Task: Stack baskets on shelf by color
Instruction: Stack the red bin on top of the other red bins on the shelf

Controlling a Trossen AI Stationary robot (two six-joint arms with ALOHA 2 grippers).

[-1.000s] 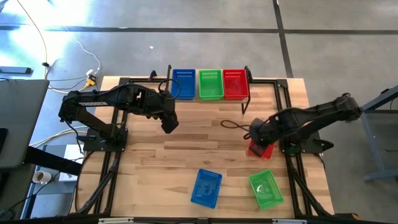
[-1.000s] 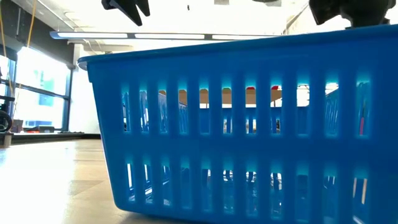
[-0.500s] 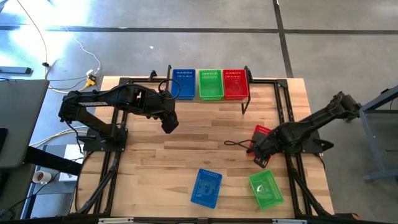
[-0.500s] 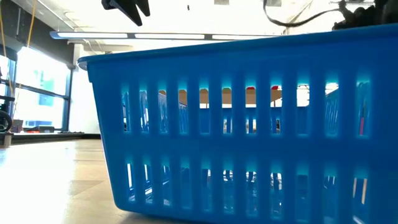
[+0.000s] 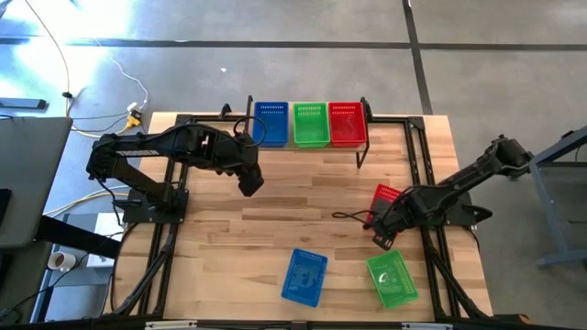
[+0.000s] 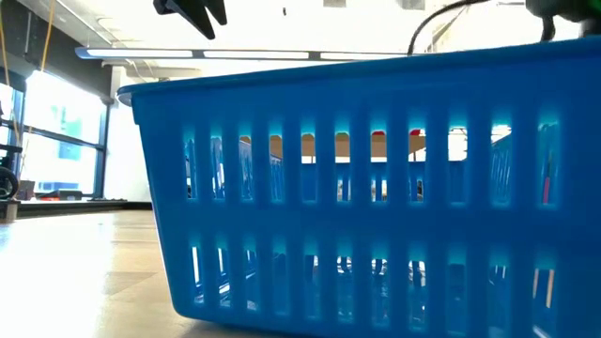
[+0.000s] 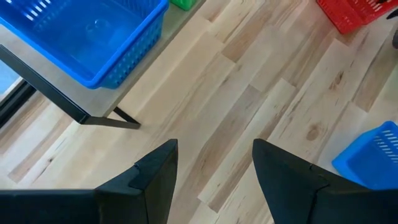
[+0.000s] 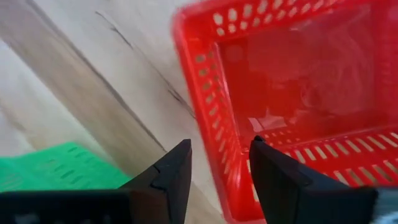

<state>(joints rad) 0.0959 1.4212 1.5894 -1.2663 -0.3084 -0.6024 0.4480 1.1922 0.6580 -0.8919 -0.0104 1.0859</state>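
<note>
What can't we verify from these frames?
- Low view: the blue basket up close fills the picture and hides the shelf and the other loose baskets.
- High view: the stack depth on the shelf can't be told from straight above.
- High view: the right gripper partly covers the red basket.

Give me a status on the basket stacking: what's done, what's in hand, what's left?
Done: blue, green and red baskets sit side by side on the shelf; how many are in each stack can't be told. In hand: nothing gripped. The right gripper is open beside a loose red basket; the left gripper hangs open mid-table. Left: that red basket, a blue basket and a green basket on the table.
</note>
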